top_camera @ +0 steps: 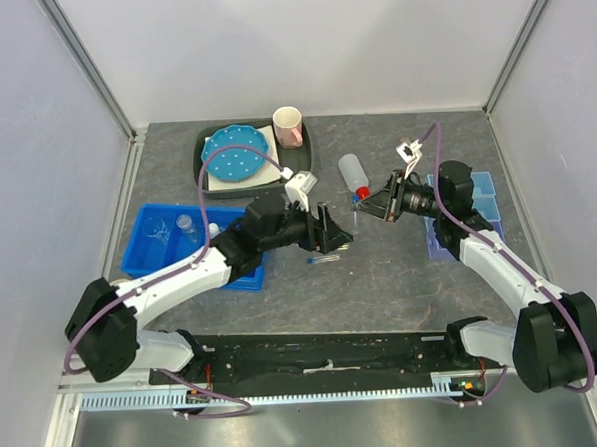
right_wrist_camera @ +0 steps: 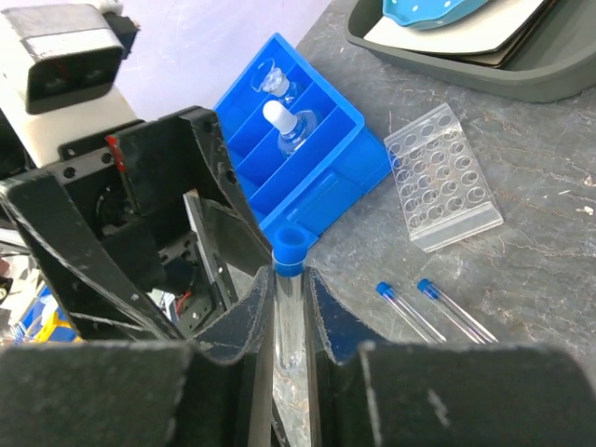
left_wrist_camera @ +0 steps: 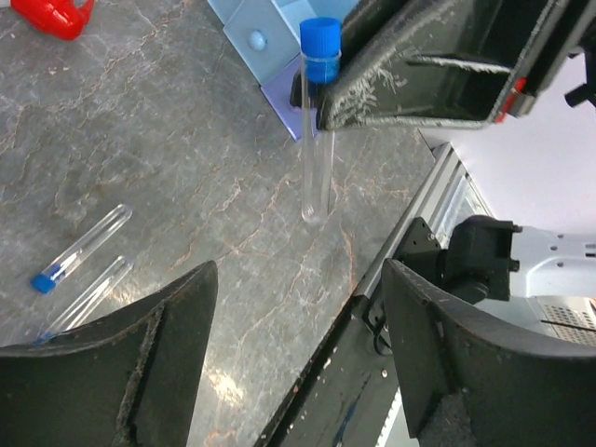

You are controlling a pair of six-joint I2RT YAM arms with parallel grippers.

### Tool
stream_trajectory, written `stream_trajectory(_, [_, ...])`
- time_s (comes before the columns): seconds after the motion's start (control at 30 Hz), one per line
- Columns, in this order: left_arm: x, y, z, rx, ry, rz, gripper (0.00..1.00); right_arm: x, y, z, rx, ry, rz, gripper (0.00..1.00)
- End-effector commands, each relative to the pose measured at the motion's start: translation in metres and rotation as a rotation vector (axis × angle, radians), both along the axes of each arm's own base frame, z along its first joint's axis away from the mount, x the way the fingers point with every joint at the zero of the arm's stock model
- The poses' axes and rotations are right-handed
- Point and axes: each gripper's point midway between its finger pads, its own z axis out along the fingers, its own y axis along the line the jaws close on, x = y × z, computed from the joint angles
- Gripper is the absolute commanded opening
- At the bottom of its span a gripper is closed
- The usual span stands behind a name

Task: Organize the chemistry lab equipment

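My right gripper [right_wrist_camera: 291, 284] is shut on a blue-capped tube [right_wrist_camera: 290, 312] and holds it upright over the table, cap up; the tube also shows in the left wrist view [left_wrist_camera: 317, 158]. My left gripper [left_wrist_camera: 298, 358] is open and empty, facing the held tube from close by [top_camera: 331, 232]. Two more blue-capped tubes [right_wrist_camera: 433, 309] lie on the table [left_wrist_camera: 84, 247]. The clear tube rack [right_wrist_camera: 447, 177] lies empty beside the blue bin [right_wrist_camera: 307, 168], which holds small glass flasks [right_wrist_camera: 284, 126]. The squeeze bottle [top_camera: 353, 173] lies behind the grippers. Goggles and stick are out of view.
A dark tray [top_camera: 204, 168] at the back holds the blue dotted plate [top_camera: 237, 155] and the pink-and-white mug [top_camera: 288, 126]. A light blue tray [top_camera: 482, 196] sits under my right arm. The table's near edge and black rail [left_wrist_camera: 372, 307] run well clear of my left gripper.
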Motion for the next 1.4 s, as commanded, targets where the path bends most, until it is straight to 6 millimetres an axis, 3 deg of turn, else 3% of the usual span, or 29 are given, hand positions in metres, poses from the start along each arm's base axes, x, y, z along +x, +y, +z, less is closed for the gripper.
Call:
stream_trajectory(0.0, [0.022, -0.025, 0.021, -0.048, -0.032, 0.050, 0.75, -0.002, 0.000, 0.018, 0.055, -0.038, 0.004, 0.18])
stream_trajectory(0.03, [0.026, -0.029, 0.026, -0.051, -0.042, 0.061, 0.73, -0.002, 0.000, 0.018, 0.057, -0.035, 0.002, 0.18])
stream_trajectory(0.1, [0.033, -0.033, 0.011, -0.002, -0.022, 0.078, 0.71, -0.001, -0.001, 0.018, 0.060, -0.031, 0.000, 0.18])
stream_trajectory(0.17, [0.039, -0.038, 0.013, 0.005, -0.025, 0.090, 0.67, -0.001, -0.001, 0.018, 0.061, -0.033, -0.001, 0.17])
stream_trajectory(0.4, [0.045, -0.046, 0.006, 0.035, -0.024, 0.098, 0.54, 0.001, -0.002, 0.015, 0.060, -0.020, -0.013, 0.17])
stream_trajectory(0.5, [0.046, -0.045, 0.006, 0.049, -0.035, 0.104, 0.41, 0.002, -0.003, 0.013, 0.060, -0.014, -0.017, 0.17])
stream_trajectory(0.63, [0.046, -0.042, 0.003, 0.077, -0.048, 0.096, 0.16, 0.001, -0.003, 0.012, 0.058, -0.015, -0.017, 0.17])
stream_trajectory(0.73, [0.044, -0.038, 0.003, 0.101, -0.067, 0.087, 0.09, 0.001, -0.003, 0.013, 0.057, -0.018, -0.012, 0.19])
stream_trajectory(0.9, [0.038, -0.028, 0.005, 0.146, -0.121, 0.056, 0.07, -0.002, -0.002, 0.015, 0.044, -0.050, 0.015, 0.27])
stream_trajectory(1.07, [0.032, -0.019, 0.002, 0.203, -0.153, 0.023, 0.05, -0.003, -0.002, 0.013, -0.015, -0.099, 0.053, 0.53])
stream_trajectory(1.2, [0.026, -0.015, -0.003, 0.240, -0.167, -0.023, 0.04, -0.005, -0.001, 0.014, -0.028, -0.111, 0.083, 0.58])
stream_trajectory(1.37, [0.018, -0.015, -0.006, 0.247, -0.169, -0.071, 0.04, -0.003, 0.001, 0.009, -0.024, -0.082, 0.097, 0.59])
